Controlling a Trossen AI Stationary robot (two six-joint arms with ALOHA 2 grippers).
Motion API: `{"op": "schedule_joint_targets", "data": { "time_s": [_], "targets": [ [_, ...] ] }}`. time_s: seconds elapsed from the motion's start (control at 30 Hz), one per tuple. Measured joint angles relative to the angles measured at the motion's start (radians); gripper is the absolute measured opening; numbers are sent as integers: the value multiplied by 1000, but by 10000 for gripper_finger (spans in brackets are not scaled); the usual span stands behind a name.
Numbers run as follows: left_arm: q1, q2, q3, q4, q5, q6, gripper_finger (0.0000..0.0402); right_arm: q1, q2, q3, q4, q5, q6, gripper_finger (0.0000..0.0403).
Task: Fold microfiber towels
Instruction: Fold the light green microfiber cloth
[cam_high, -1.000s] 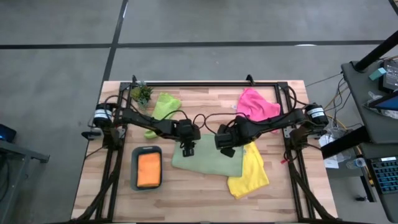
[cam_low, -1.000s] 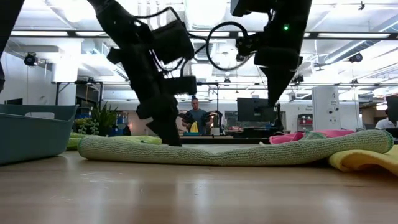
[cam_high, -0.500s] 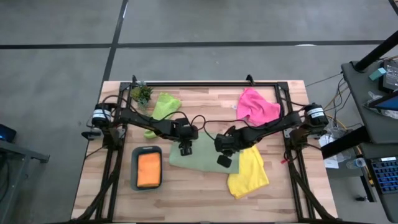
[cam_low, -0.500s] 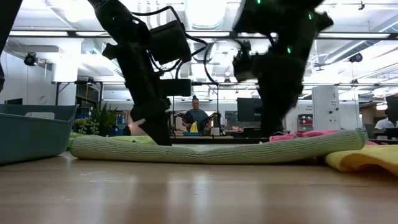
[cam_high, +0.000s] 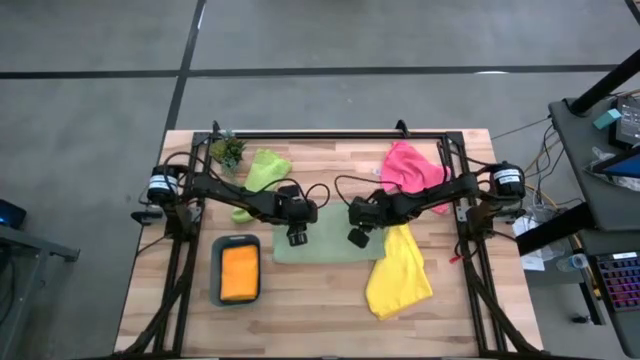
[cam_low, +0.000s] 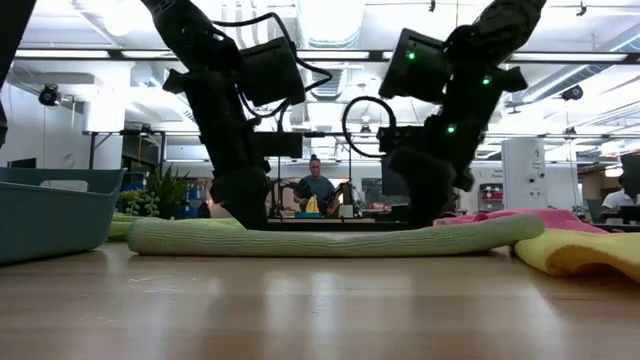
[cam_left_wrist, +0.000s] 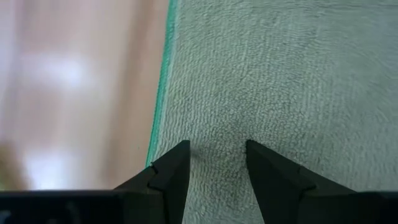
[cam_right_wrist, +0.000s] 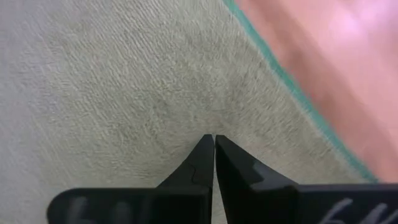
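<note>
The pale sage green towel (cam_high: 325, 247) lies flat as a folded rectangle at mid-table, also seen edge-on in the low view (cam_low: 330, 240). My left gripper (cam_high: 297, 238) stands open on its left part, close to the teal-hemmed edge (cam_left_wrist: 163, 93). My right gripper (cam_high: 356, 238) is shut on top of its right part, near the hem (cam_right_wrist: 280, 74). A yellow towel (cam_high: 400, 272) lies beside the sage towel's right end. The pink towel (cam_high: 412, 168) and the lime green towel (cam_high: 262, 172) lie farther back. An orange towel (cam_high: 239, 272) sits in the tray. My left gripper sets both fingertips (cam_left_wrist: 177, 155), spread apart, on the sage towel's top face (cam_left_wrist: 217, 134) near its left edge, slanting down from above; the cloth dips a little between them and stays flat on the table. My right gripper presses its shut fingertips (cam_right_wrist: 205, 149) on the towel's top face (cam_right_wrist: 186, 112) near the right hem, slanting down from above.
A teal tray (cam_high: 217, 270) stands near the left front of the table. A small potted plant (cam_high: 228, 150) is at the far left corner. Dark frame rails (cam_high: 330, 135) run along the far edge and both sides. Bare wood (cam_high: 300, 310) lies toward the near edge.
My right gripper has come down from above onto the sage towel's right part, swinging first toward the near edge, then back. The towel's raised right end has sunk and now lies low and flat. My left gripper has tipped a little on the towel's left part.
</note>
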Motion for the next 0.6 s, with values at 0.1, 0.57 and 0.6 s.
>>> {"op": "schedule_joint_targets", "data": {
  "time_s": [0.1, 0.57, 0.6],
  "targets": [
    [19, 1, -2, -10, -82, 0, 144, -32, 0, 0, 32, 3, -51, 8],
    [56, -61, 4, -28, -95, -50, 144, -88, -26, 100, -51, -17, -37, 8],
    [55, -79, 3, -32, -83, -50, 144, -85, -31, 110, -79, -18, 8, 8]
  ]
}}
